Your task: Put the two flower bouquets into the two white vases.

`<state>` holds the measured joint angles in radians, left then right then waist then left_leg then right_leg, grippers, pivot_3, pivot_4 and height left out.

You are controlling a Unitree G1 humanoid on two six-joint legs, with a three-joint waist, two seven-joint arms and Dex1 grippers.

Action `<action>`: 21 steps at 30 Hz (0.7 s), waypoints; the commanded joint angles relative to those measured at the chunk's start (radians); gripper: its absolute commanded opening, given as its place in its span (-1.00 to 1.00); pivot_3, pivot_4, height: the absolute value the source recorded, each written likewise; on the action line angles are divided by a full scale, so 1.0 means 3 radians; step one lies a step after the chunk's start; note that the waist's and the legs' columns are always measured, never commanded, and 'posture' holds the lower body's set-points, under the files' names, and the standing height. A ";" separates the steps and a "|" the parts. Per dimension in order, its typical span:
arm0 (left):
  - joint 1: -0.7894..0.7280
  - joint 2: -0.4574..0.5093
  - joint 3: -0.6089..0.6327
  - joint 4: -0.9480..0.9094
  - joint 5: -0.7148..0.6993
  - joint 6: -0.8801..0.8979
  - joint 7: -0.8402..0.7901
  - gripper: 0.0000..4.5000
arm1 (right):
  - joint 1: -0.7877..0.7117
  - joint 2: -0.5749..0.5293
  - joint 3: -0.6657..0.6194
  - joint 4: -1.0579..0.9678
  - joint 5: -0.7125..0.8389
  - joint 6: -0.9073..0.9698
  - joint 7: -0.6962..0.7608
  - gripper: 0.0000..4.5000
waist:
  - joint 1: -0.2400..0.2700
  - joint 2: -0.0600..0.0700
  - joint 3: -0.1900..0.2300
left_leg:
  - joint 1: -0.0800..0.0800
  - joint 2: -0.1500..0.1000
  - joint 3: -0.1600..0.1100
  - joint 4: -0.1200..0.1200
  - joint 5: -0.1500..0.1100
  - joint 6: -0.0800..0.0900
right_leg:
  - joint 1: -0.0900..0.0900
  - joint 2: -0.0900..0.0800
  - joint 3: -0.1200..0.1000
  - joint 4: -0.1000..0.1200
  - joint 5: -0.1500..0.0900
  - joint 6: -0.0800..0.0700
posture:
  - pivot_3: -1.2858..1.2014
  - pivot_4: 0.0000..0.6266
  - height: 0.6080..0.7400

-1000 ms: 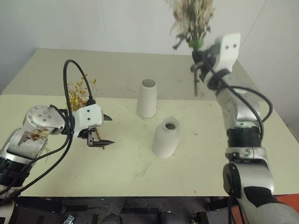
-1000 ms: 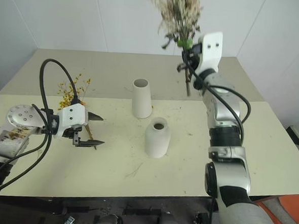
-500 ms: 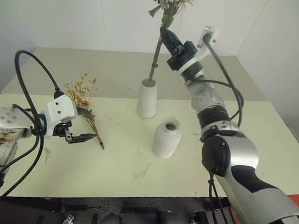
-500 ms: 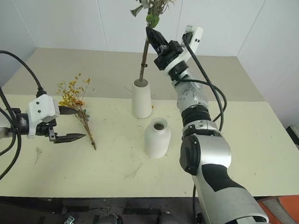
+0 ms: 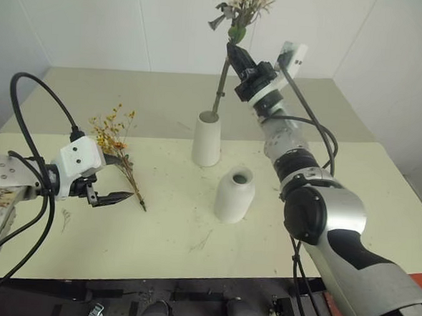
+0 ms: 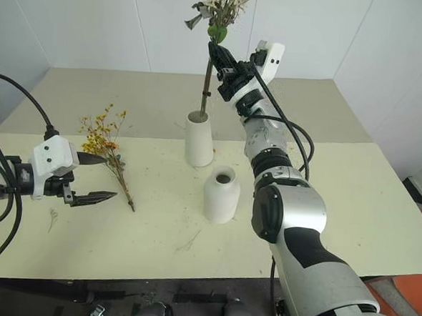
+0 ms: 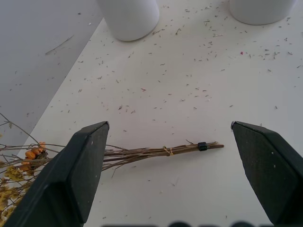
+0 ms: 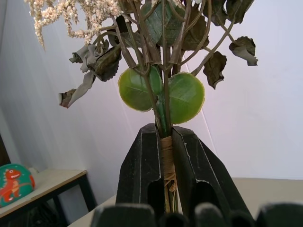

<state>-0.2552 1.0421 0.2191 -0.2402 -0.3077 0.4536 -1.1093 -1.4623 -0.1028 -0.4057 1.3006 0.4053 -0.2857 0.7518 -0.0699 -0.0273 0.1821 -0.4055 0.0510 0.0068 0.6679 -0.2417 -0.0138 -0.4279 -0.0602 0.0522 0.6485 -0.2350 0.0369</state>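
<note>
Right gripper (image 6: 218,60) clamps the cream-and-pink bunch (image 6: 219,4) high on its stems, upright so their ends sit in the tall vase (image 6: 198,138). Left gripper (image 6: 91,177) hangs wide open just beside the yellow spray (image 6: 106,139) lying on the table (image 6: 337,201), probably next for the empty short vase (image 6: 220,194).

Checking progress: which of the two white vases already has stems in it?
The tall slim vase, farther back: the cream bunch, gripped by the right gripper, has its stems in the mouth. The short fat vase is empty.
</note>
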 commanded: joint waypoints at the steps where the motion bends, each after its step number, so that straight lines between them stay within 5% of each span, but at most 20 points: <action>1: -0.0039 0.0099 0.0073 -0.0081 -0.0027 -0.0010 0.0005 1.00 | -0.0051 0.0038 -0.0021 -0.0027 -0.0072 -0.0198 -0.0166 -0.92 | -0.0003 0.0000 0.0000 | 0.0001 0.0000 0.0000 0.0000 0.0000 0.0000 | 0.0000 0.0000 0.0000 0.0000 0.0000 0.0000 | 0.03 -0.52 1.00; 21: 0.0086 0.0123 0.0149 -0.0135 -0.0079 -0.0035 0.0016 1.00 | 0.0188 0.0213 -0.0019 -0.0010 -0.0229 -0.0182 -0.0230 -0.92 | -0.0001 0.0001 0.0000 | 0.0001 0.0000 0.0000 -0.0001 0.0000 -0.0001 | 0.0000 0.0000 0.0000 0.0000 0.0000 0.0000 | 0.03 -0.52 1.00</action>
<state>-0.2281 1.0636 0.2199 -0.2502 -0.3177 0.4568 -1.1098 -1.3872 -0.0447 -0.4076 1.3205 0.3360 -0.3200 0.6767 -0.0704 -0.0271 0.1822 -0.4052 0.0511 0.0068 0.6675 -0.2416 -0.0140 -0.4278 -0.0602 0.0523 0.6486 -0.2350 0.0367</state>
